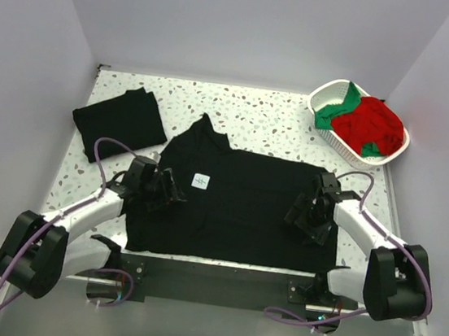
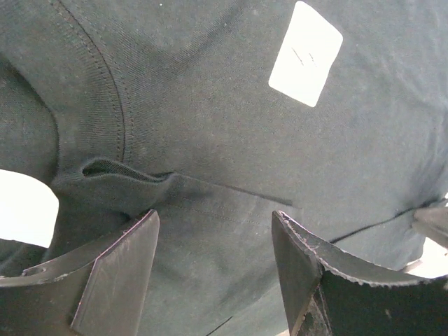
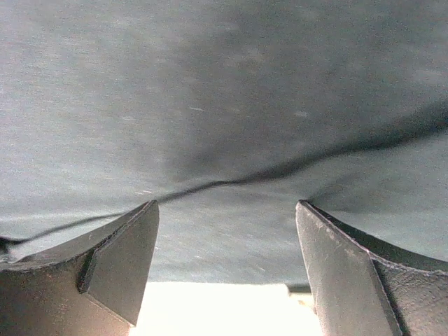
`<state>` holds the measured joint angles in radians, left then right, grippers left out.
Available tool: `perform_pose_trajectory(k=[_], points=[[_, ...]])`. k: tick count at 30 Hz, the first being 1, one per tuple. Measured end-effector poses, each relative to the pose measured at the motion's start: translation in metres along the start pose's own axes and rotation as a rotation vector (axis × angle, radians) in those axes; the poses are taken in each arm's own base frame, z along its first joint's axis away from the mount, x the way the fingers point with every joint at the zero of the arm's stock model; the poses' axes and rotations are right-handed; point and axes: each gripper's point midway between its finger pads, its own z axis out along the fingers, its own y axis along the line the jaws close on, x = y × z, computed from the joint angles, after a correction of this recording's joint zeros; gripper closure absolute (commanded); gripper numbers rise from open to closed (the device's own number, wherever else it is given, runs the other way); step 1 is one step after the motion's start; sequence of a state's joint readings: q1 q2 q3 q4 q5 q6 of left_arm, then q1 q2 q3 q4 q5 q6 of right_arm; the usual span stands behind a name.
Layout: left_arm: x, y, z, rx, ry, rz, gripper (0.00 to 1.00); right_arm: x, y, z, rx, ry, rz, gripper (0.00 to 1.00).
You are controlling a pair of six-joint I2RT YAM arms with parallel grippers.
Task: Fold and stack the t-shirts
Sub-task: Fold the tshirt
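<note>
A folded black t-shirt [image 1: 119, 122] lies far left on the bench [image 1: 280, 117]. The left gripper [image 1: 169, 191], jaws apart, hangs over the collar end of the spread black t-shirt [image 1: 244, 211], whose white neck label [image 1: 201, 181] carries marks too small to read. The cloth looks light and limp, probably best pinched at its edges. The right gripper [image 1: 307, 219], jaws wide, holds nothing near the hem. Red and green t-shirts [image 1: 369, 124] sit in the basket [image 1: 326, 90].

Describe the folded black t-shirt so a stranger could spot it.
On the speckled table, look to the far left corner, opposite the white basket. The folded black t-shirt lies there alone. Unlike the black t-shirt spread flat in the middle with its white label, it is a compact rectangle.
</note>
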<state>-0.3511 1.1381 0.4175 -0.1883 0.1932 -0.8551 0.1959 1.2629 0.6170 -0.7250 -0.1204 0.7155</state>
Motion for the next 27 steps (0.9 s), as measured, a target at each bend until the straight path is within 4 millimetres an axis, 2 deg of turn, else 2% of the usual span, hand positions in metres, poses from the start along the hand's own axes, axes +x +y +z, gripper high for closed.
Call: perform_pose_trajectory(k=[5, 7, 9, 13, 14, 18, 23, 27], points=[[0.006, 0.007, -0.007, -0.04, 0.016, -0.003, 0.29, 0.018, -0.019, -0.006, 0.071, 0.055, 0.012, 0.17], [0.005, 0.009, -0.01, -0.064, 0.023, -0.004, 0.28, 0.019, -0.023, -0.012, 0.099, 0.063, 0.01, 0.17], [0.001, 0.007, -0.013, -0.084, 0.02, 0.002, 0.28, 0.011, -0.019, -0.022, 0.11, 0.041, 0.001, 0.16], [-0.028, -0.015, -0.022, -0.078, -0.035, 0.042, 0.27, -0.027, 0.002, -0.05, 0.094, -0.073, -0.035, 0.17], [-0.037, -0.022, -0.024, -0.07, -0.056, 0.056, 0.27, -0.043, 0.01, -0.059, 0.09, -0.118, -0.047, 0.17], [-0.065, -0.046, -0.031, -0.04, -0.124, 0.101, 0.26, -0.087, 0.021, -0.078, 0.105, -0.229, -0.058, 0.22], [-0.074, -0.051, -0.029, -0.043, -0.135, 0.121, 0.26, -0.136, 0.015, -0.076, 0.151, -0.3, -0.023, 0.3], [-0.075, -0.051, -0.026, -0.051, -0.127, 0.126, 0.26, -0.161, 0.005, -0.069, 0.178, -0.347, 0.002, 0.34]])
